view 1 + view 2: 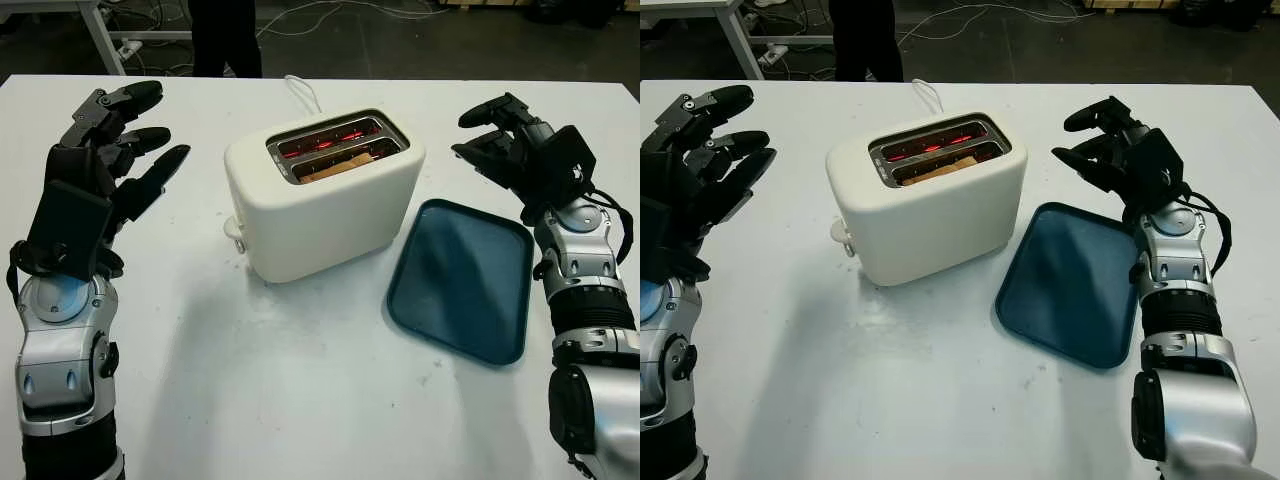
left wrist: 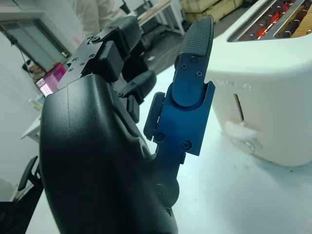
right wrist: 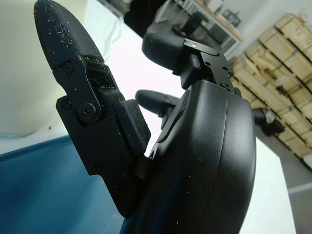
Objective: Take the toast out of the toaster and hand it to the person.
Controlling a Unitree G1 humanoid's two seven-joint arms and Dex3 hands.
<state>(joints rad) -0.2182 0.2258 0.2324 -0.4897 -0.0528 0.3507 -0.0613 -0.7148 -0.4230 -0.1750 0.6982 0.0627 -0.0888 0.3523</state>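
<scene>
A cream two-slot toaster (image 1: 320, 205) stands in the middle of the white table, its slots glowing red. A slice of toast (image 1: 345, 162) sits low in the nearer slot, its brown top edge just showing. My left hand (image 1: 125, 150) hovers open to the left of the toaster, apart from it. My right hand (image 1: 495, 135) is raised open to the right of the toaster, above the far corner of the tray. A person (image 1: 225, 35) in dark trousers stands behind the far table edge.
A dark blue tray (image 1: 462, 280) lies flat to the right of the toaster. The toaster's white cord (image 1: 303, 92) runs off its back toward the far edge. Its lever and knob (image 1: 234, 230) face the left front. Bare table spreads in front.
</scene>
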